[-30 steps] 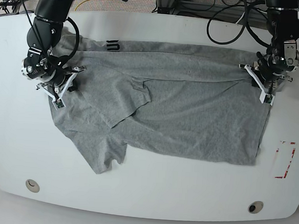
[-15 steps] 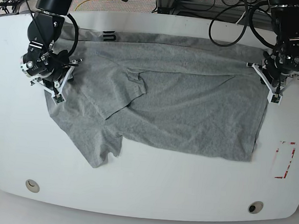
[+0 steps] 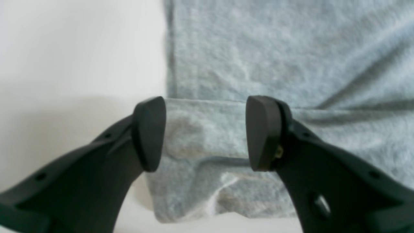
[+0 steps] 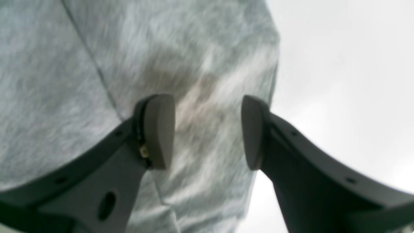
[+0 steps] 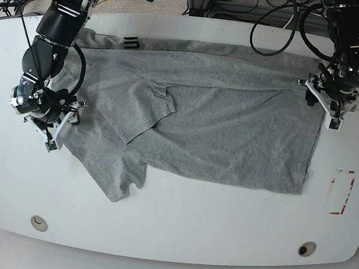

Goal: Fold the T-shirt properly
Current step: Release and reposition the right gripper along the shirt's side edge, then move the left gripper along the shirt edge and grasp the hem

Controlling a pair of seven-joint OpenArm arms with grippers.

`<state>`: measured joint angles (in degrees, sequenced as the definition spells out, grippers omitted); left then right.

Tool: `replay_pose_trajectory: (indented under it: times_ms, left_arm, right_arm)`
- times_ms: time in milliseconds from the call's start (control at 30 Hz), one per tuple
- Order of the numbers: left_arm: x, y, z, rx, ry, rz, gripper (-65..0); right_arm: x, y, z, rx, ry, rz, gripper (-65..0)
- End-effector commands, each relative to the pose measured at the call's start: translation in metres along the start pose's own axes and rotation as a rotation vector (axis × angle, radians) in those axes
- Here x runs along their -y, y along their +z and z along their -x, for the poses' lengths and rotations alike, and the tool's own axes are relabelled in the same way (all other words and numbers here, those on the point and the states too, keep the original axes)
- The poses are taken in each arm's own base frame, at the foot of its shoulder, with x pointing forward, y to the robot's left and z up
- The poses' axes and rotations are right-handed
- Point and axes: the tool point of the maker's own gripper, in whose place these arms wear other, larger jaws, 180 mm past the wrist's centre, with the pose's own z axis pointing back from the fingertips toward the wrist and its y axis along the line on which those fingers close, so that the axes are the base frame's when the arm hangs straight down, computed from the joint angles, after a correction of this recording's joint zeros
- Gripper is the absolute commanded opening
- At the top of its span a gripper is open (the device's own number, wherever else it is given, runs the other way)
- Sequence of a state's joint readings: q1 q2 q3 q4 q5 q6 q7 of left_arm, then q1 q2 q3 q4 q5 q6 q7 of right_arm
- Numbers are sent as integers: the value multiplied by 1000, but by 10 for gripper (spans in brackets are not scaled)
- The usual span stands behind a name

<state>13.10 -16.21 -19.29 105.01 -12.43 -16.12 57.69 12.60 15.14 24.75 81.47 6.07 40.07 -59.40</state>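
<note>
- Both claws, left gripper (image 3: 205, 132) and right gripper (image 4: 208, 131), hang spread apart over the T-shirt (image 5: 217, 125), nothing clamped.
- One lengthwise fold appears laid; next likely needs fresh grips on the cloth beneath each claw.

Overall light: bright, even and diffuse in all three views; no hard-edged shadows.
Glare: the glossy white table (image 5: 179, 221) shows a pale sheen along its near edge in the base view.
Shadows: a soft grey shadow falls on the table at the left of the left wrist view; faint shading sits in the folds of the heather-grey cotton T-shirt (image 5: 228, 138).
Focus, left wrist: dark fingertips (image 3: 150, 132) fairly sharp, cloth soft.
Focus, right wrist: cloth weave streaked with motion blur.
Base view: sharp; table edges bow outward.
</note>
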Motion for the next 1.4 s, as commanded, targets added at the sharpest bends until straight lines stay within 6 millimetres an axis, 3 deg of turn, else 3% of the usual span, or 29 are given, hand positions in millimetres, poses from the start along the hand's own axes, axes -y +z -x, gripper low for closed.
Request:
replay_pose_trajectory:
  times_ms: [0,167,400,1000,1233,1367]
  left_arm:
    - [-7,5,-23,65,-3,-19,-283]
    - [-10,6,-33,88,-1,-26,-283]
    - [-11,6,-35,94,-1,-27,-283]
    - [-10,6,-34,90,0,-25,-283]
    - [-10,6,-35,93,0,-25,-283]
    - [-9,6,-35,93,-1,-24,-283]
  right_arm:
    - [14,3,-29,84,-12,12,-331]
    - [17,-19,-45,114,-86,-50,-331]
    - [31,-36,-55,170,-170,-91,-331]
    - [68,-45,-53,279,-295,-84,-328]
    - [63,-51,-45,275,-317,-97,-328]
    - [47,-58,-48,274,-320,-126,-236]
